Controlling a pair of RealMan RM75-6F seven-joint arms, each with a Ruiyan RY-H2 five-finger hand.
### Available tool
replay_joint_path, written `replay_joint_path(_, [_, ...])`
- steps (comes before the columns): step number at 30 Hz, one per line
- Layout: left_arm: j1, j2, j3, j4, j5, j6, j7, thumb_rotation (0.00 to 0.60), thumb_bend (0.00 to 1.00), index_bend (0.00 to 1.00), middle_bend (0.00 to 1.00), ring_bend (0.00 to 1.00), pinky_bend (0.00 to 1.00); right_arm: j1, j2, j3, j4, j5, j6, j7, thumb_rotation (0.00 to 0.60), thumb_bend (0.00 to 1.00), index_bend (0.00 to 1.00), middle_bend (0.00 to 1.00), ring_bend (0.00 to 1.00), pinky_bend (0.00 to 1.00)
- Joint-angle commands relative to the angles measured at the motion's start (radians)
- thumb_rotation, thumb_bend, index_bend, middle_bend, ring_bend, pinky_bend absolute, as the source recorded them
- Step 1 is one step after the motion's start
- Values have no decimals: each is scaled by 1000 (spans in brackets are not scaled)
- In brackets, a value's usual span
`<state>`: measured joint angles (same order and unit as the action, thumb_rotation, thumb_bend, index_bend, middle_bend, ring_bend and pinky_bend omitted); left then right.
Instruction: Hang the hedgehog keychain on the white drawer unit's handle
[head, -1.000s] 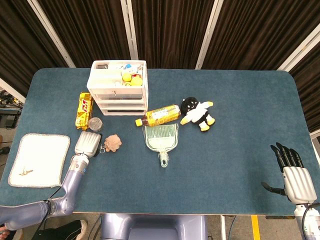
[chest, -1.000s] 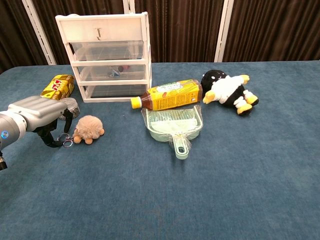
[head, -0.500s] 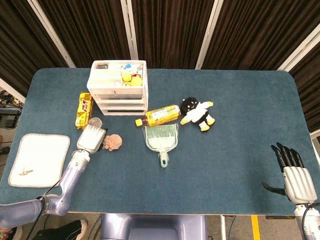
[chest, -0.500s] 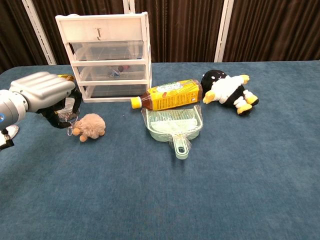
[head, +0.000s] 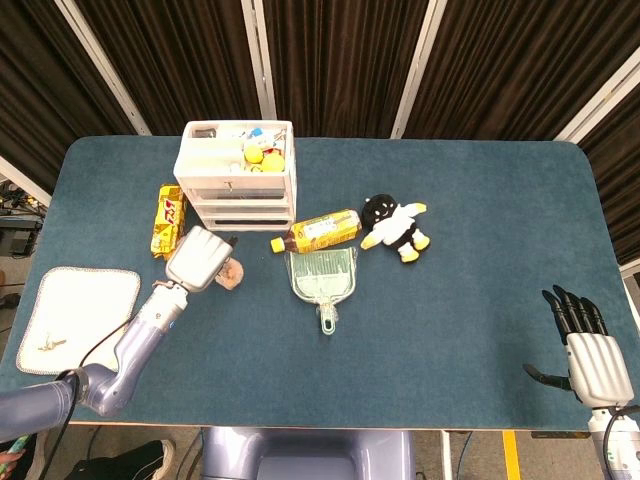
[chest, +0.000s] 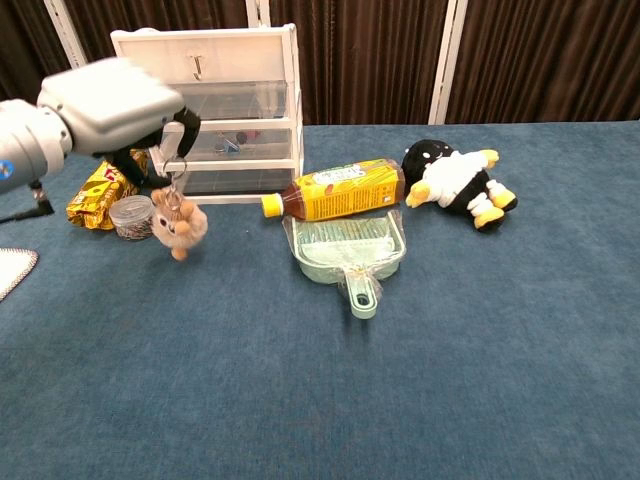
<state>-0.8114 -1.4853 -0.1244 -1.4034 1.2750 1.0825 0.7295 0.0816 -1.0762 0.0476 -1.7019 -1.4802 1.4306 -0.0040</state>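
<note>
left hand (chest: 115, 105) – fingers pinch the ring of the hedgehog keychain (chest: 178, 222), which hangs above the desk near its left edge | white drawer unit (chest: 215, 110) just behind, handle (chest: 197, 67) higher | risk – swinging toy could miss the hook | right hand (head: 590, 355) spread, empty

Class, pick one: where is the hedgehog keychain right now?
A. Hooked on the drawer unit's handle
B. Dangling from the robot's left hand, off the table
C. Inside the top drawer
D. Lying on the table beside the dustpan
B: the hedgehog keychain dangles by its ring from the left hand, in front of the white drawer unit.
</note>
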Motion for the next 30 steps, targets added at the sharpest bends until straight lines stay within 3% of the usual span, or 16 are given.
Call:
replay_joint_path(1, [-30, 18, -13, 16, 40, -5, 1, 600, 272, 504, 1000, 865, 753, 1, 1, 1, 0, 2, -2, 2, 600, 40, 0, 0, 0, 0])
replay_joint_path(8, [-82, 34, -42, 70, 91, -19, -1, 600, 271, 504, 1000, 865, 753, 1, 3, 2, 0, 5, -5, 11, 600, 40, 0, 0, 0, 0])
replay_joint_path(30, [-159, -23, -95, 251, 82, -56, -47, 600, 272, 505, 1000, 864, 753, 2, 8, 7, -7, 19, -11, 22, 600, 40, 0, 0, 0, 0])
